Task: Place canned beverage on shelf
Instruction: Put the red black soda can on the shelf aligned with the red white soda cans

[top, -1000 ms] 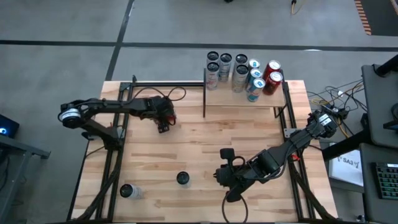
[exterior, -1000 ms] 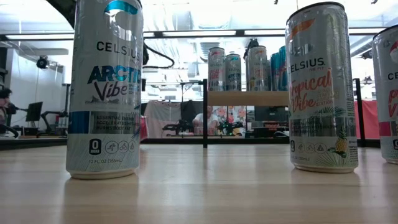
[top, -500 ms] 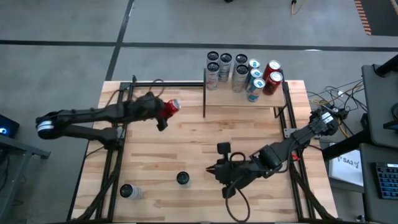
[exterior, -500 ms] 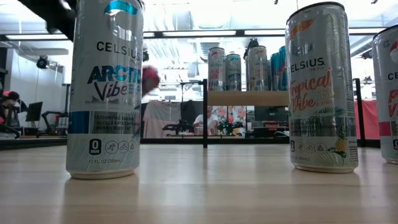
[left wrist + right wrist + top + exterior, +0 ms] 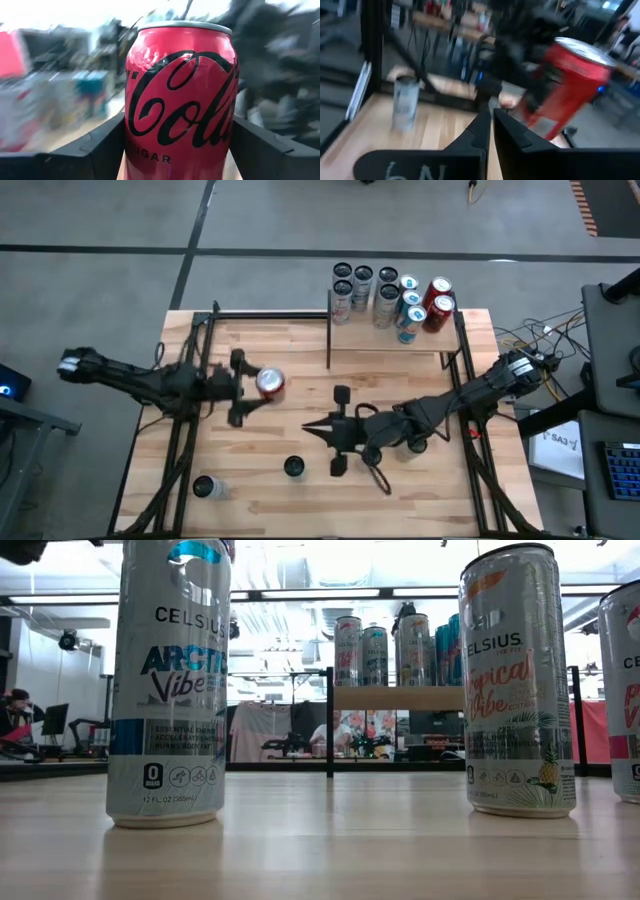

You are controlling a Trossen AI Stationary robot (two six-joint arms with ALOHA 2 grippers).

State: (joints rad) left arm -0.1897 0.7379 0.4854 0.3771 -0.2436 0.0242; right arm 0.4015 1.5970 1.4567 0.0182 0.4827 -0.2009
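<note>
Near the front edge two cans [image 5: 294,467] stand loose on the table [image 5: 300,420]; mid-table the left gripper [image 5: 250,385] is clamped on the red can [image 5: 269,383], so it should stay level w/ a firm grip going toward the right gripper, to hand the can over. Left arm is raised high, stretched from the left edge. Right gripper [image 5: 322,427], fingers together & empty, points at the red can, its arm reaching across from the right.

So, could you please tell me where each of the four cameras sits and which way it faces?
High view: overhead, straight down on the table, both arms and the shelf.
Low view: tabletop height, level across to the shelf; no arm plainly visible.
Left wrist view: on the left arm, past its end effector clamping the red can.
Right wrist view: on the right arm, past its shut end effector.
Shared: the wrist and high views show the red can.
</note>
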